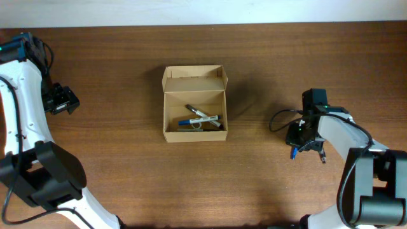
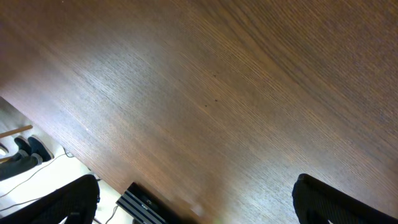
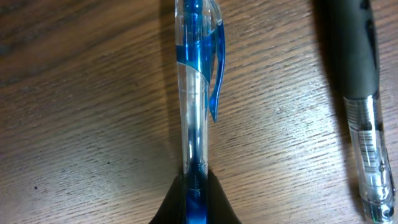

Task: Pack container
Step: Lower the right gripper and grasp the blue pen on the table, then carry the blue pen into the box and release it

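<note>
The tan cardboard container (image 1: 194, 105) sits open at the table's middle, its flap lid folded back, with a few pens (image 1: 202, 119) inside. My right gripper (image 1: 297, 150) is at the right side of the table, low over the wood. In the right wrist view its fingers (image 3: 194, 199) are shut on a clear blue pen (image 3: 191, 93). A second pen with a black grip (image 3: 364, 106) lies on the table beside it. My left gripper (image 1: 62, 102) is far left, open and empty; its fingers (image 2: 199, 205) show only bare wood between them.
The wooden table's left edge and a black device (image 2: 146, 205) below it show in the left wrist view. A black cable (image 1: 280, 119) loops by the right arm.
</note>
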`<control>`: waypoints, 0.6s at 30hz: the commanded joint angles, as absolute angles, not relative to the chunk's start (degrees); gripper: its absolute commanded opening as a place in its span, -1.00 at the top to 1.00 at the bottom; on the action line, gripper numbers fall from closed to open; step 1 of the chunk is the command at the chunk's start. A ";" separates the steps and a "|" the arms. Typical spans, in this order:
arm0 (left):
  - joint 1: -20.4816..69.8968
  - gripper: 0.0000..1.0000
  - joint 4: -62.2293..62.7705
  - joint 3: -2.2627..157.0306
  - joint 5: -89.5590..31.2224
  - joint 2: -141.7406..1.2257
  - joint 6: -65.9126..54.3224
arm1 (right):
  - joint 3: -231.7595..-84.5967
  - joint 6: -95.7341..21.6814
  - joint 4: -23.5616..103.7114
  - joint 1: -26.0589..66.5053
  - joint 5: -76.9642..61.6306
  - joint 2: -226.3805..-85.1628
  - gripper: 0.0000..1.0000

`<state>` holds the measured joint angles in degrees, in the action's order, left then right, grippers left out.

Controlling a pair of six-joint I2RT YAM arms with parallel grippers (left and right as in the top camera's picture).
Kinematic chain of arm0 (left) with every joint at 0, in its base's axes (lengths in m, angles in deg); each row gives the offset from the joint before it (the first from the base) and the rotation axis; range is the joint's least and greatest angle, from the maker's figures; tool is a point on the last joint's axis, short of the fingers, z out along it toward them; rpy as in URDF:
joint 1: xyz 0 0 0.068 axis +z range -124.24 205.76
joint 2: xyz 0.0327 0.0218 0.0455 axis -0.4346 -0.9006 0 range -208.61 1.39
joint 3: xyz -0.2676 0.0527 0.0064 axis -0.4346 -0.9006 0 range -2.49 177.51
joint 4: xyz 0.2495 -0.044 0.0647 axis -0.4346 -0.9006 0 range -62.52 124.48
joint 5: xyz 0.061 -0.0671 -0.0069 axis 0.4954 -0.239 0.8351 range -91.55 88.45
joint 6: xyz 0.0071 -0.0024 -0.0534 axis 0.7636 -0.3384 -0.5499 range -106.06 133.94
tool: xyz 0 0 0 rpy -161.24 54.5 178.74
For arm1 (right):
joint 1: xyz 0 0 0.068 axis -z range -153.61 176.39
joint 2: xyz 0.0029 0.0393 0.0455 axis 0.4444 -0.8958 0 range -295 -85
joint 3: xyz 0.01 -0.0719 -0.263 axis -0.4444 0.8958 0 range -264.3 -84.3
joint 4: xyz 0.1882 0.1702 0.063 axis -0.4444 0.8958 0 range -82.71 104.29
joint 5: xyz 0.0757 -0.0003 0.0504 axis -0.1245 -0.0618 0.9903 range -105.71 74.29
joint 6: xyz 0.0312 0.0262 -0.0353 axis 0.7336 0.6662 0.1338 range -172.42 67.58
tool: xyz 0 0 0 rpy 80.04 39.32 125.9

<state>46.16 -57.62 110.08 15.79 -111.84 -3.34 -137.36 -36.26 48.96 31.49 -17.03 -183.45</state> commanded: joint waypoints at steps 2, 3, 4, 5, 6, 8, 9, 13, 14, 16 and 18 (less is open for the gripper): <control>46.53 -0.99 -57.64 109.97 15.94 -112.28 -2.68 | -142.95 -42.25 51.34 31.14 -7.63 -183.34 0.92; 46.53 -1.00 -57.64 109.97 15.94 -112.28 -2.68 | -145.69 -43.63 53.20 30.90 -6.13 -182.47 0.92; 46.53 -0.99 -57.64 109.97 15.94 -112.28 -2.68 | -148.27 -44.85 54.97 30.57 -5.14 -181.79 0.92; 46.53 -0.99 -57.64 109.97 15.97 -112.28 -2.68 | -151.68 -47.10 57.18 29.96 -3.68 -181.14 0.93; 46.53 -1.00 -57.64 109.97 15.94 -112.28 -2.68 | -155.11 -49.62 59.45 29.20 -1.84 -180.63 0.92; 46.53 -1.00 -57.64 109.97 15.97 -112.28 -2.68 | -163.11 -54.23 64.37 26.79 1.83 -180.02 0.92; 46.53 -0.99 -57.64 109.97 15.94 -112.28 -2.68 | -167.39 -56.52 66.84 25.22 2.33 -179.96 0.92; 46.53 -1.00 -57.64 109.97 15.94 -112.28 -2.68 | -181.34 -69.24 74.42 16.74 2.18 -179.96 0.92; 46.53 -1.00 -57.64 109.97 15.97 -112.28 -2.68 | -183.41 -72.46 75.63 14.44 1.68 -179.96 0.92; 46.53 -1.00 -57.64 109.97 15.94 -112.28 -2.68 | -186.65 -79.52 77.33 8.61 -0.99 -179.96 0.92; 46.53 -1.00 -57.64 109.97 15.97 -112.28 -2.68 | -187.41 -84.13 77.11 2.81 -5.45 -179.98 0.93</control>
<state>46.16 -57.64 110.08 15.79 -111.84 -3.34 -185.75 -70.42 76.28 9.55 -1.78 -180.81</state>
